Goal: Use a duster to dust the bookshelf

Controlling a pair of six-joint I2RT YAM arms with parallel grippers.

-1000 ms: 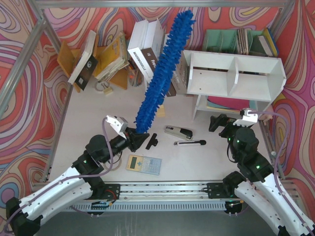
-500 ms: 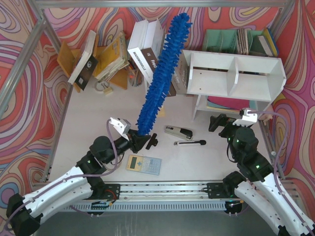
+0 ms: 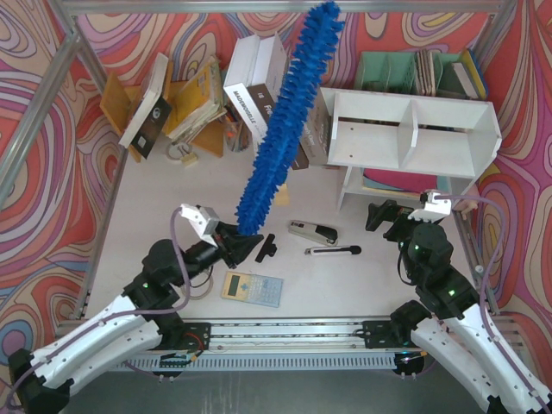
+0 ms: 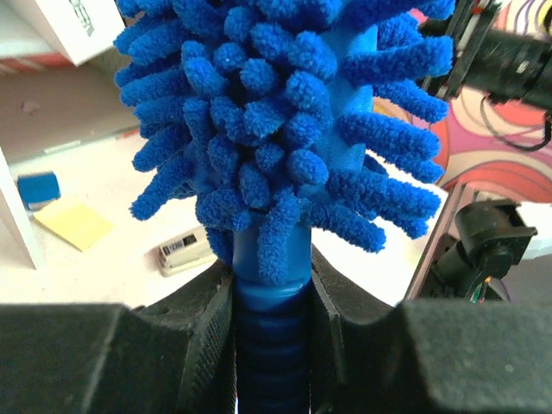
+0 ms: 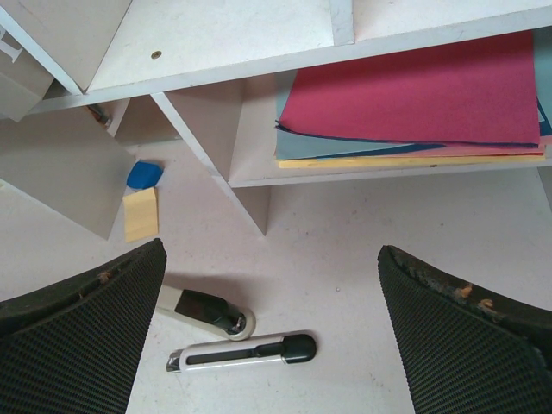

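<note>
Left of the bookshelf point(image 3: 448, 108), left hand point(image 3: 250, 244) clamps the duster point(image 3: 285, 129); right hand point(image 3: 385, 220) gapes.

Fluffy blue duster point(image 3: 285, 121) held diag., just left of white bookshelf point(image 3: 405, 97).

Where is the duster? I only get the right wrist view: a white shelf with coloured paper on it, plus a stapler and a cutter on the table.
Observer: It is off to your left. The left gripper is shut on the duster, gripping its blue handle.
Operator: Is it on the bookshelf?
Observer: The top view shows the fluffy head slanting up past the white books, left of the bookshelf's left end. I cannot tell whether it brushes that end.
Operator: Is there anything else down there that I am missing?
Observer: A calculator lies on the table just in front of the left arm.
</note>
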